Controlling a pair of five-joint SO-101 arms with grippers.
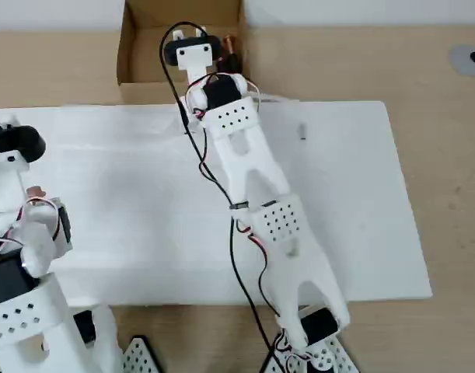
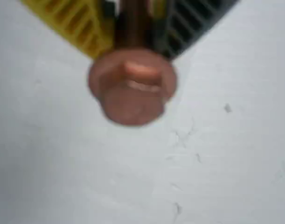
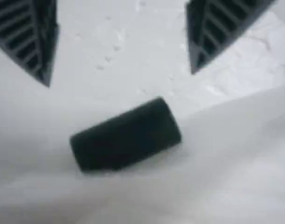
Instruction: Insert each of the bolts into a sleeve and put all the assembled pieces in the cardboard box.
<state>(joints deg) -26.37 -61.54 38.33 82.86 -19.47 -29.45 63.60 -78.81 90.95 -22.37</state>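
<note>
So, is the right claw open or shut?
Open: the right claw has its fingers wide apart, the black sleeve lying ungripped.

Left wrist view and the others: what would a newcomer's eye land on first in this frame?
The copper bolt, clamped head-outward in the left tool, looms in the left wrist view with the white mat behind it. In the right wrist view, a black sleeve lies on its side on the mat, just ahead of the open right tool.

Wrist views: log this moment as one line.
left gripper: shut on bolt | right gripper: open over sleeve | sleeve: lying on white mat | bolt: not yet inserted
</note>
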